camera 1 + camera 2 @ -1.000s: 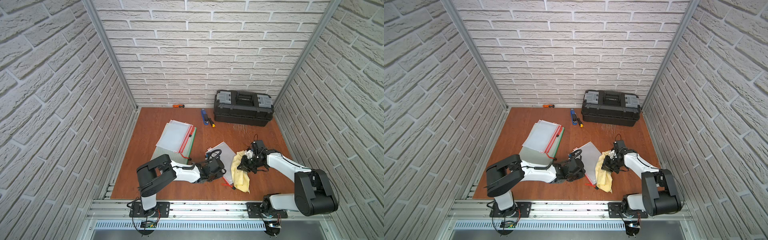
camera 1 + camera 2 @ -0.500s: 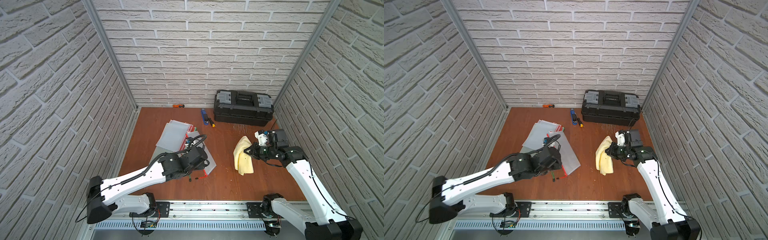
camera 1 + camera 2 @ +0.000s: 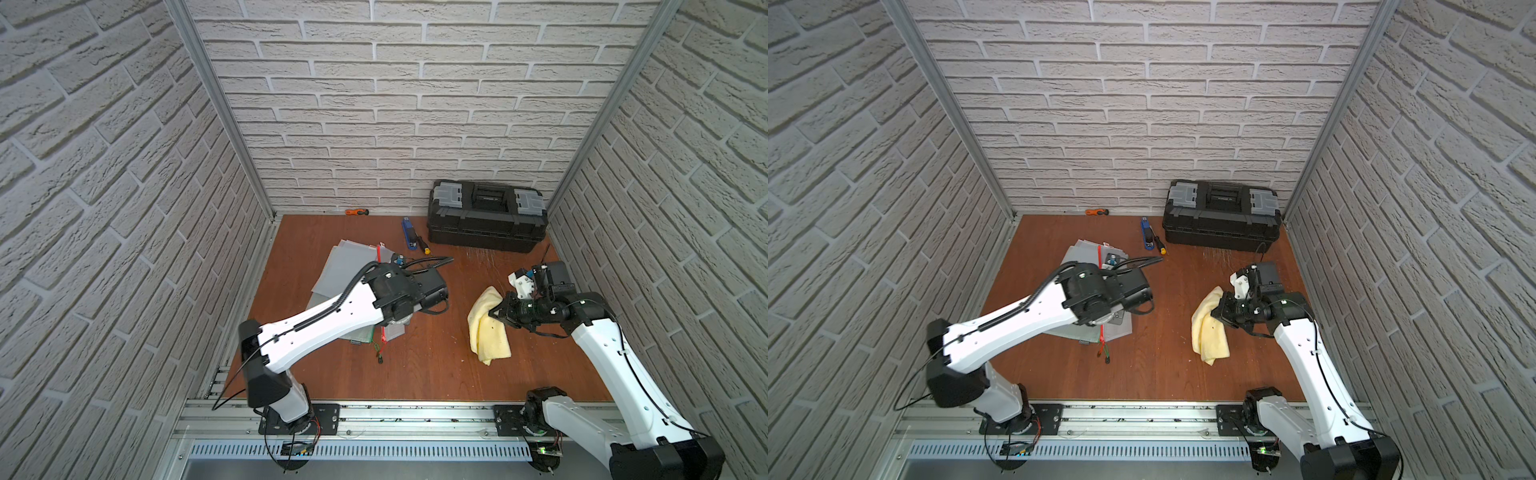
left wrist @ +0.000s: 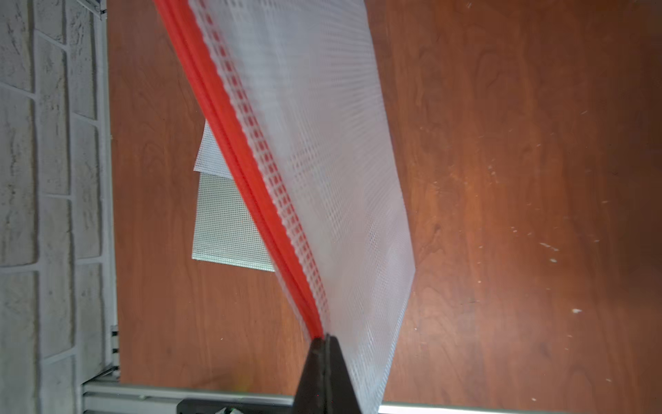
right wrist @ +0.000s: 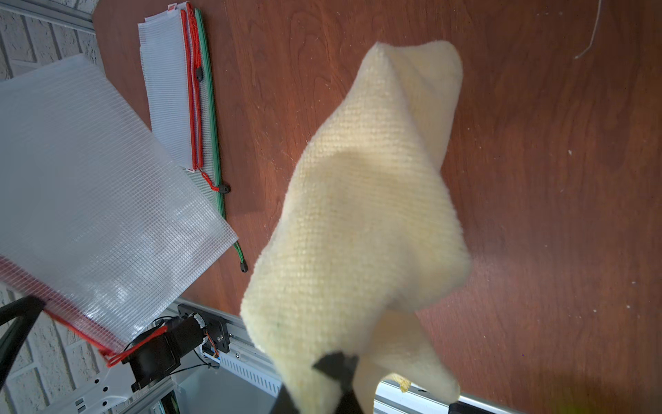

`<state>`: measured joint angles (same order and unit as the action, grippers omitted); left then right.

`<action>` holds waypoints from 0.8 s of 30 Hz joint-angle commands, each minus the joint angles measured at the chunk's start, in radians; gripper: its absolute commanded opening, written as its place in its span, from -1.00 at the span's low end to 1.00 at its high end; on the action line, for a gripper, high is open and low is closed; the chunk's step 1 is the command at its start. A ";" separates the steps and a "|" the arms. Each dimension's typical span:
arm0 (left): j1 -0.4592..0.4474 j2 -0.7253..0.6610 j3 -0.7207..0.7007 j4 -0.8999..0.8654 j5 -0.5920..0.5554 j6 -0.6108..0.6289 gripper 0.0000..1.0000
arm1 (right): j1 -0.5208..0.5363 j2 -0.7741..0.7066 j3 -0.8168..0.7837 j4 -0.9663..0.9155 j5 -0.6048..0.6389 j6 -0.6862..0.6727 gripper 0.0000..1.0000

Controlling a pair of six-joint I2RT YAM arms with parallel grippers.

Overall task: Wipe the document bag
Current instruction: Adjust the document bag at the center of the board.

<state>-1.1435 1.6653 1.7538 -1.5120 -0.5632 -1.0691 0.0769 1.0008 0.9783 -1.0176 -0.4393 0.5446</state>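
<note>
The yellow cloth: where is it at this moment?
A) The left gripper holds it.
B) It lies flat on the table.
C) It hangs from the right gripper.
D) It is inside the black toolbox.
C: in the right wrist view the right gripper is shut on one end of the cloth, which hangs from it, while the left gripper is shut on the bag.

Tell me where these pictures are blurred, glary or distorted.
Left wrist view: the held document bag is smeared, its mesh washed out over much of the sheet. Right wrist view: the yellow cloth is soft at its edges, and pale glare sits on the bag's plastic. Both top views: sharp and evenly lit, with the brick walls splaying from the wide lens.
</note>
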 commanded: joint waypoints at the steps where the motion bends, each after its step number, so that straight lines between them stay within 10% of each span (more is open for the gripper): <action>1: -0.022 0.077 0.095 -0.292 -0.099 0.012 -1.00 | 0.004 -0.020 0.020 -0.034 -0.015 -0.007 -0.95; 14: -0.050 0.501 0.413 -0.290 -0.076 0.223 -1.00 | 0.003 -0.057 -0.014 0.007 0.036 0.033 -0.95; 24: -0.056 0.545 0.479 -0.289 -0.119 0.231 -1.00 | 0.001 -0.027 -0.100 0.021 0.148 -0.032 -0.95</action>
<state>-1.1938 2.2547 2.2124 -1.5990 -0.6342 -0.8307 0.0769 0.9524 0.9207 -1.0283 -0.3466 0.5514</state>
